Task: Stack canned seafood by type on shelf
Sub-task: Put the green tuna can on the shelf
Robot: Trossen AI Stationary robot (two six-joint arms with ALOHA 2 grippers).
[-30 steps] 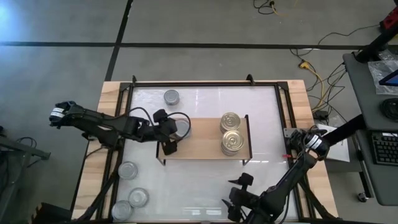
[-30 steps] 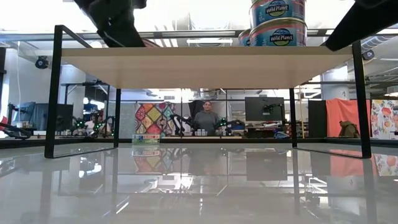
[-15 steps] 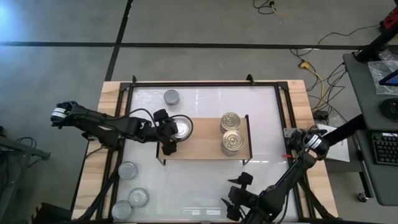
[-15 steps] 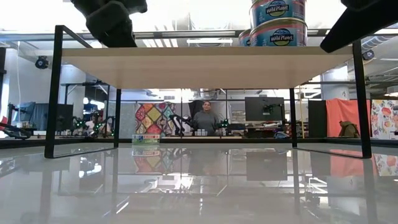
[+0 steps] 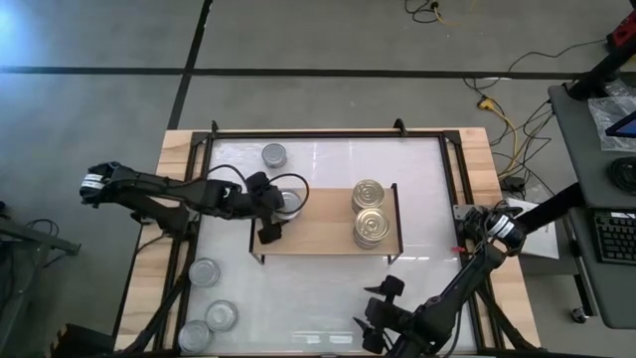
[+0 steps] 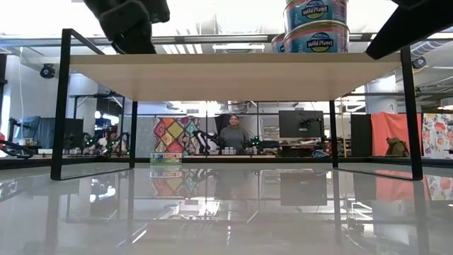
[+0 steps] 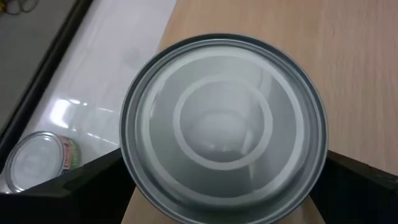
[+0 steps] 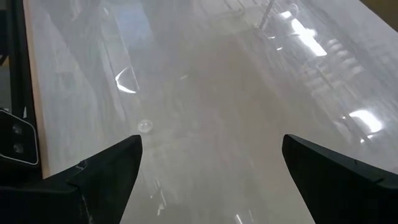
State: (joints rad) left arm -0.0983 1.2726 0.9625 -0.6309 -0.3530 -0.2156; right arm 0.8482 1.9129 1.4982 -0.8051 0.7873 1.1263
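Left gripper [image 5: 279, 211] straddles a silver-topped can [image 7: 224, 127] at the shelf's [image 5: 323, 231] left end.
Its jaws stand wide, one finger on either side of the can; whether they touch it seems unclear. Gold-topped cans [image 5: 369, 211] sit well beyond the jaws, at the shelf's right end. The right gripper [image 8: 205, 180] waits with jaws wide over bare tabletop [image 8: 205, 81].

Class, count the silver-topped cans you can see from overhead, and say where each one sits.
5: one silver-topped can on the shelf at its left end, between the left gripper's fingers; one on the white tabletop behind; three near the front-left corner.
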